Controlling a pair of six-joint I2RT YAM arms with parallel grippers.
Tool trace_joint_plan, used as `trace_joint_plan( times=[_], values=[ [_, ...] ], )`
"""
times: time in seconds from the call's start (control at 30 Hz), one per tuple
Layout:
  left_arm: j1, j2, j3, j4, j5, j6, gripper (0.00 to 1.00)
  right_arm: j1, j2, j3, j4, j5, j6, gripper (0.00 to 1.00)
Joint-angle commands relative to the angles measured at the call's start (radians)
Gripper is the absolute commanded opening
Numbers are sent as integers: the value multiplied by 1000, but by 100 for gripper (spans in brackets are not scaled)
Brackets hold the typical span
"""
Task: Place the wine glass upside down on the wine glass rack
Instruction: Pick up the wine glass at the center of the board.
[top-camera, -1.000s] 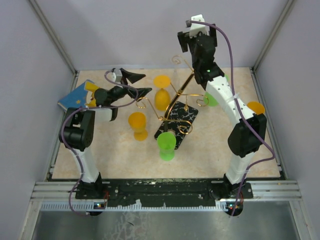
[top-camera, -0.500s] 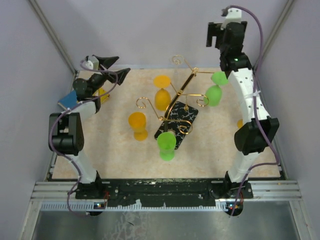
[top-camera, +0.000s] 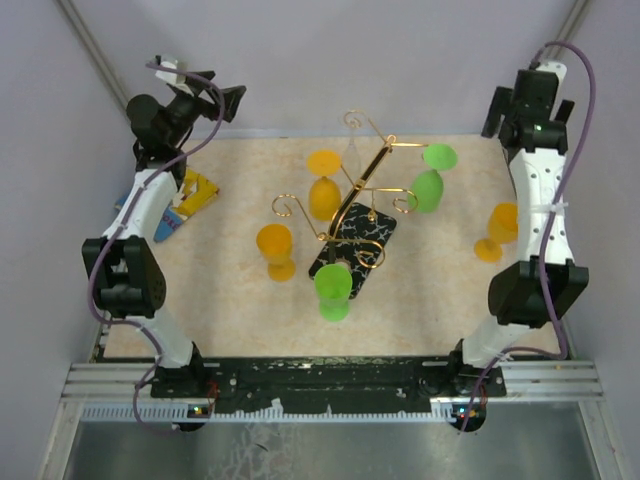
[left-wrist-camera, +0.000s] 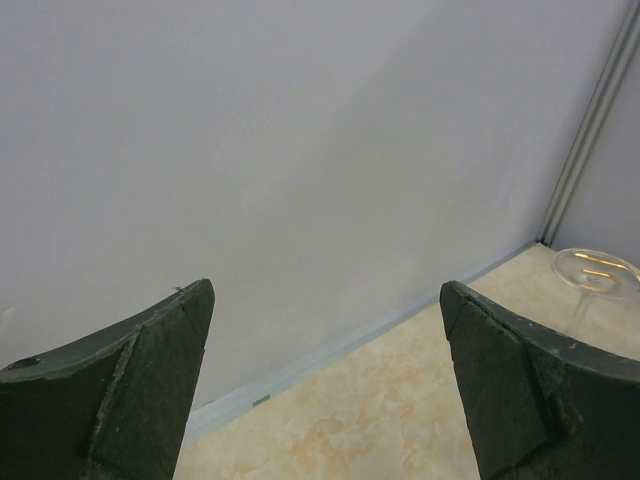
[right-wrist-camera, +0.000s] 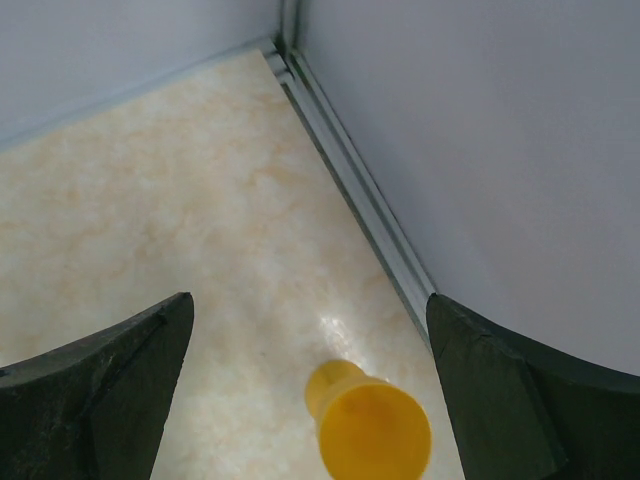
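The left hand (left-wrist-camera: 325, 288) and right hand (right-wrist-camera: 308, 298) gape wide, empty; print on the blue-yellow packet (top-camera: 187, 198) is unreadable.

The top external camera looks down from above and behind the arm bases over the whole surface (top-camera: 430, 300). The left wrist camera faces the back wall (left-wrist-camera: 300, 150). The right wrist camera views the far right corner and shares the orange wine glass (right-wrist-camera: 368, 428) with the top view.

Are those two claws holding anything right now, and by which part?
Nothing is held. The left gripper and the right gripper are both open, with empty space between their fingers. The orange glass seen past the right one is not touched.
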Motion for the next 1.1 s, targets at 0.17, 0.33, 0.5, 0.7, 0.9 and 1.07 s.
trace_joint_plan(
  times=[0.17, 0.33, 0.5, 0.7, 0.9, 1.07],
  values=[
    [-3, 36, 51, -90, -49, -10, 100, -122, -192, -168, -157, 31, 31, 99],
    [-3, 54, 50, -52, -32, -18, 100, -135, -230, -225, -167, -13, 45, 99],
    [-2, 65, 45, -43, -41, -3, 100, -135, -299, -238, -58, -180, 34, 99],
    [-2, 62, 31, -59, -34, -3, 100, -135, -211, -135, -214, -103, 16, 99],
    [-3, 41, 10, -97, -49, 43, 100, -135, -222, -184, -197, -134, 24, 99],
    [-2, 37, 4, -102, -46, 51, 100, -135, -197, -180, -217, -158, 29, 98]
  ],
)
